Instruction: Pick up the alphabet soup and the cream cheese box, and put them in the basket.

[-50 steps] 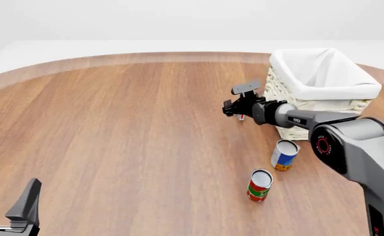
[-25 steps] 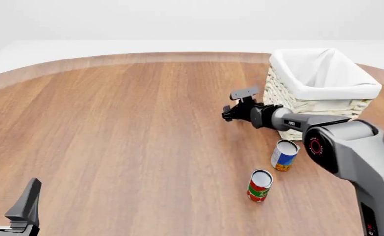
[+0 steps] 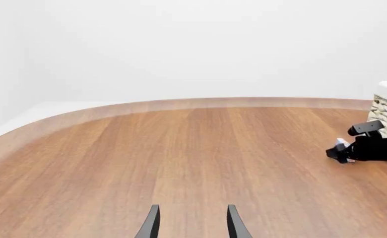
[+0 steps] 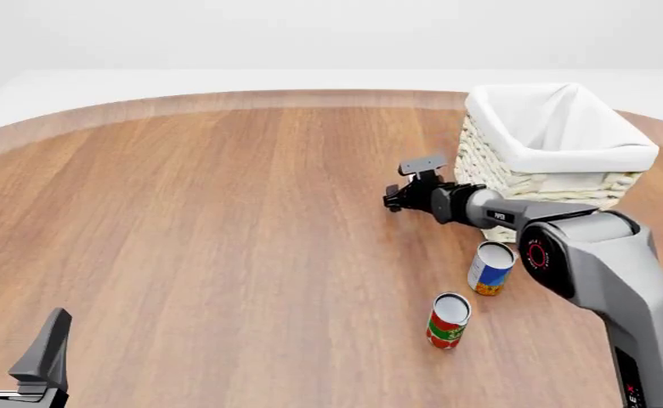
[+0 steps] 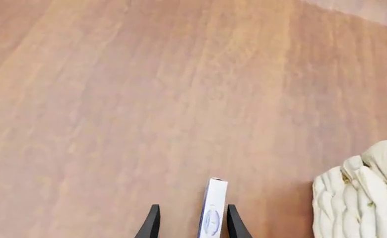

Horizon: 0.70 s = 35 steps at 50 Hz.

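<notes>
The left gripper waits spread open and empty at the table's near edge. The right gripper is open around the cream cheese box, still on the table beside the basket. The alphabet soup stands untouched nearer, beside a red can.

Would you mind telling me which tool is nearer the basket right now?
The right tool: it is just left of the basket, open around the box. The left tool is far across the table.
</notes>
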Available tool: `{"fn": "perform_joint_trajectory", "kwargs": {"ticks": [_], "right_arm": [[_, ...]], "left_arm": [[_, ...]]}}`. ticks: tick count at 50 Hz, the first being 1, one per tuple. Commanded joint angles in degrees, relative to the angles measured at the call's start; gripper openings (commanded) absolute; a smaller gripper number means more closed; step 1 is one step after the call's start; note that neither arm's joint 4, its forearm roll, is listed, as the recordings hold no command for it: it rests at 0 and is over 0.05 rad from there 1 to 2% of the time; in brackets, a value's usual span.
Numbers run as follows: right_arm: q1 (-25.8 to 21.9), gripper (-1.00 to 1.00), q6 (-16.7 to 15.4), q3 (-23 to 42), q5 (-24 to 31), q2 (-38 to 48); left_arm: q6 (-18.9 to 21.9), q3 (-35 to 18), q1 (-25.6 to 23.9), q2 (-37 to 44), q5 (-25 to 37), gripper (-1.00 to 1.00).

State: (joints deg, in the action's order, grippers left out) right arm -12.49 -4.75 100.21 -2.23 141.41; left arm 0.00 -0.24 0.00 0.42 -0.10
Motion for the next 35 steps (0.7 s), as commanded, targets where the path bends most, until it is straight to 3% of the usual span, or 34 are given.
{"fn": "perform_joint_trajectory", "kwargs": {"ticks": [1, 11, 12, 28, 35], "right_arm": [[0.58, 1.00, -1.22, 2.47, 1.45, 3.29], [0.89, 1.00, -1.60, 5.71, 3.13, 5.90], [0.88, -1.00, -1.58, 6.11, 3.35, 6.16], [1.19, -1.00, -0.94, 3.18, 1.20, 4.23], [0.25, -1.00, -0.28, -2.38, -1.79, -0.64]], "left_arm": [[0.00, 0.00, 0.00, 0.00, 0.00, 1.00], [0.00, 0.00, 0.00, 0.00, 0.00, 1.00], [0.00, 0.00, 0.00, 0.00, 0.00, 1.00], [0.00, 0.00, 0.00, 0.00, 0.00, 1.00], [0.00, 0.00, 0.00, 0.00, 0.00, 1.00]]}}
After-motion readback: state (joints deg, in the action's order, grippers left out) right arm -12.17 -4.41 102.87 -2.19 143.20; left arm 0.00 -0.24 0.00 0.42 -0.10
